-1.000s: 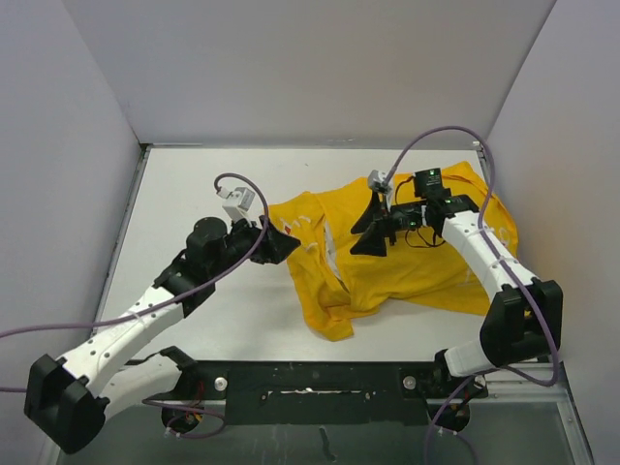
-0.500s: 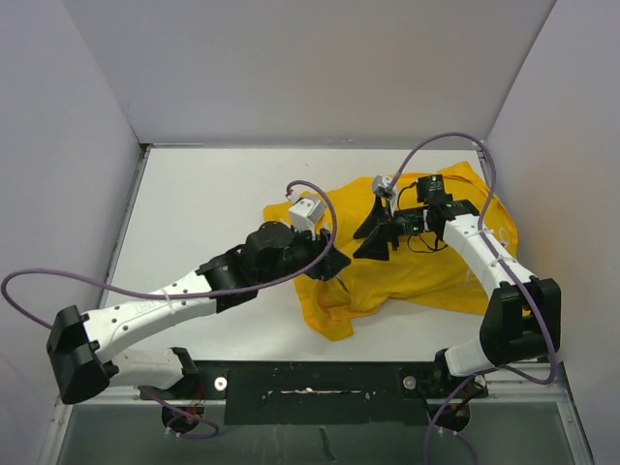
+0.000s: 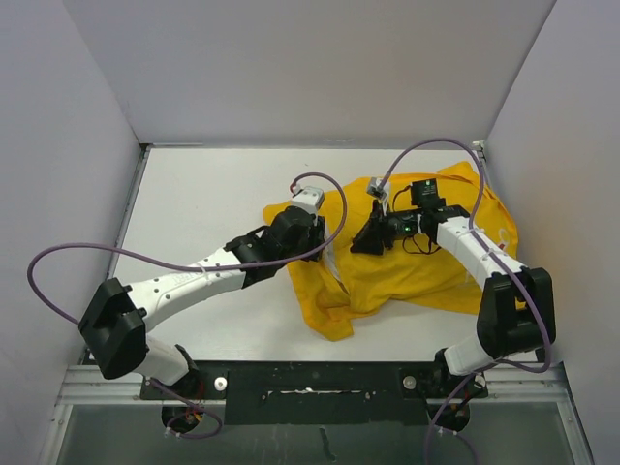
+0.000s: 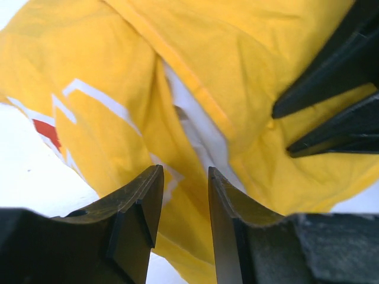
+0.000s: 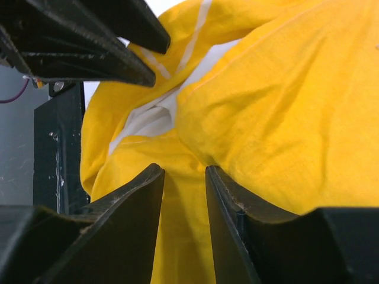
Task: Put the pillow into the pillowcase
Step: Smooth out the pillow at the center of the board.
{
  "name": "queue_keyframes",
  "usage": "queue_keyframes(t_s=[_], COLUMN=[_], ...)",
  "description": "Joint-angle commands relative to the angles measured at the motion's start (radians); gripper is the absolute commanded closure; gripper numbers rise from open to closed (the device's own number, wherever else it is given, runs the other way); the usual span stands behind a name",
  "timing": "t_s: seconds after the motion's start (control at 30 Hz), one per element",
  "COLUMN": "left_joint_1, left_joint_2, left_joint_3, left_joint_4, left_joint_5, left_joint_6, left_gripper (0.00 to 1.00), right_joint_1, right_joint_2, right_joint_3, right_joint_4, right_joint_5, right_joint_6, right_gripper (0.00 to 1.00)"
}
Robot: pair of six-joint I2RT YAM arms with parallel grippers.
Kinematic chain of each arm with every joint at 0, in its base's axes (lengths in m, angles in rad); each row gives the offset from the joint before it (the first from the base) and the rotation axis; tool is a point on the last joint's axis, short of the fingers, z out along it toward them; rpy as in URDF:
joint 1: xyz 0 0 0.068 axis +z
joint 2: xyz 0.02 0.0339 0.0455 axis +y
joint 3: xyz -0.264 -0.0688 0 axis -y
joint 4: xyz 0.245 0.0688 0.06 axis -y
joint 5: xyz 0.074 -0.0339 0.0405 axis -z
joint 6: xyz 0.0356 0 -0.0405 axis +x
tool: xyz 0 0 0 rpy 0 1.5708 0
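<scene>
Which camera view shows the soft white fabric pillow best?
The right wrist view: the soft white fabric pillow shows through the opening of the bright yellow printed fabric pillowcase. The left wrist view shows a narrower white strip; the top view, barely a sliver.

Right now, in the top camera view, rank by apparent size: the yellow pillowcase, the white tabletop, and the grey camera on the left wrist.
Largest: the tabletop.
Then the pillowcase, spread over its right half.
Smallest: the left wrist camera, tiny even though it sits nearer the lens.
</scene>
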Motion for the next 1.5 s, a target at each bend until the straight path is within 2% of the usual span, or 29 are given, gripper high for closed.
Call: queue_keyframes(t_s=[0.0, 0.37, 0.63, 0.77, 0.83, 0.9, 1.03, 1.23, 1.47], left_joint_1=[0.053, 0.09, 0.095, 0.107, 0.117, 0.121, 0.12, 0.122, 0.175], left_joint_2=[0.032, 0.087, 0.092, 0.105, 0.107, 0.098, 0.031, -0.096, -0.094], left_joint_3=[0.056, 0.067, 0.049, 0.046, 0.044, 0.046, 0.066, 0.079, 0.051], left_joint_4=[0.018, 0.068, 0.073, 0.068, 0.068, 0.067, 0.052, 0.159, 0.355], left_joint_5=[0.034, 0.209, 0.222, 0.224, 0.235, 0.25, 0.306, 0.53, 0.711], left_joint_6=[0.022, -0.014, -0.025, -0.024, -0.023, -0.019, -0.024, -0.112, -0.279], left_gripper=[0.66, 0.65, 0.63, 0.7, 0.82, 1.0, 1.0, 1.0, 1.0], right_joint_1=[0.016, 0.031, 0.044, 0.053, 0.055, 0.057, 0.062, 0.081, 0.087], right_joint_2=[0.028, 0.053, 0.068, 0.074, 0.075, 0.077, 0.081, 0.108, 0.125], right_joint_3=[-0.003, 0.002, 0.008, 0.01, 0.01, 0.01, 0.01, 0.009, 0.008], right_joint_4=[0.042, 0.029, 0.018, 0.015, 0.012, 0.012, 0.014, 0.053, 0.06], right_joint_5=[0.065, 0.098, 0.114, 0.125, 0.131, 0.139, 0.188, 0.392, 0.408], right_joint_6=[0.039, 0.023, 0.013, 0.007, 0.004, 0.002, 0.007, 0.068, 0.08], right_gripper=[0.64, 0.65, 0.66, 0.67, 0.67, 0.67, 0.72, 0.85, 0.86])
